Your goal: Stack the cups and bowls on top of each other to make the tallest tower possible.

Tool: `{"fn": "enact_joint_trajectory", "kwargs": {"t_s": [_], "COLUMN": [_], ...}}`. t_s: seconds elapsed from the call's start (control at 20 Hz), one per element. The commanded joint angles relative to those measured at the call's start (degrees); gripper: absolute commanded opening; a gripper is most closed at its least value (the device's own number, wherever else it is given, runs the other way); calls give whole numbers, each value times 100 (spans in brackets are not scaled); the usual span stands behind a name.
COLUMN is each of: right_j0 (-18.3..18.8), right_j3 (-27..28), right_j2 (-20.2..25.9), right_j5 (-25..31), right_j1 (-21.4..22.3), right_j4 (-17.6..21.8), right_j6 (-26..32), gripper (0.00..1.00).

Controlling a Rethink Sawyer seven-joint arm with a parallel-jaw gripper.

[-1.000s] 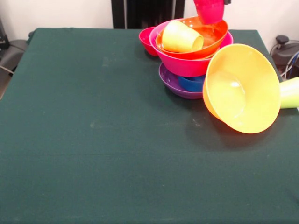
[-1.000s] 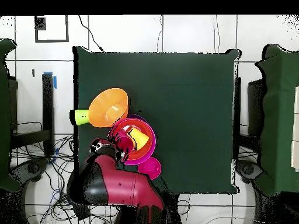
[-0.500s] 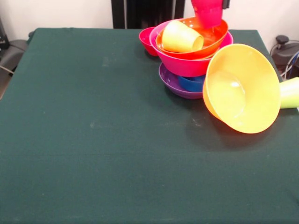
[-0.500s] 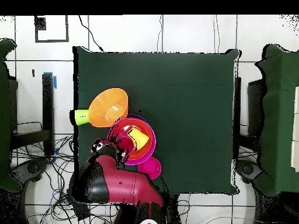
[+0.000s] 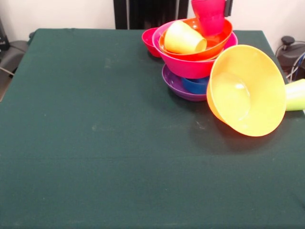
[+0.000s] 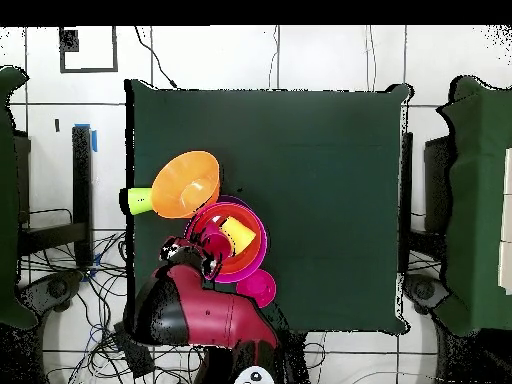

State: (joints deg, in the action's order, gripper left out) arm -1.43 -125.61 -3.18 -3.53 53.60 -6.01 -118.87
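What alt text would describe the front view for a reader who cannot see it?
A tower of nested glossy plastic bowls, purple lowest, holds a tipped yellow cup and an upright red cup at the dark green table's far edge. A large light orange bowl lies on its side beside it.

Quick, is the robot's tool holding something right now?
Tool: holding the glossy red plastic cup.

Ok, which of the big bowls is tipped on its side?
The large light orange plastic bowl, beside the tower, mouth facing sideways; the others sit nested upright.
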Motion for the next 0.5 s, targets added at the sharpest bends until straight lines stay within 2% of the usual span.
{"fn": "enact_joint_trajectory", "kwargs": {"t_s": [0.05,0.5], "right_j0": [-49,-134], "right_j3": [-245,-243], "right_j2": [166,131], "right_j5": [-178,-258], "right_j1": [-273,-342], "right_j4": [-40,-86], "right_j6": [-1065,-1114], "gripper": [0,0]}}
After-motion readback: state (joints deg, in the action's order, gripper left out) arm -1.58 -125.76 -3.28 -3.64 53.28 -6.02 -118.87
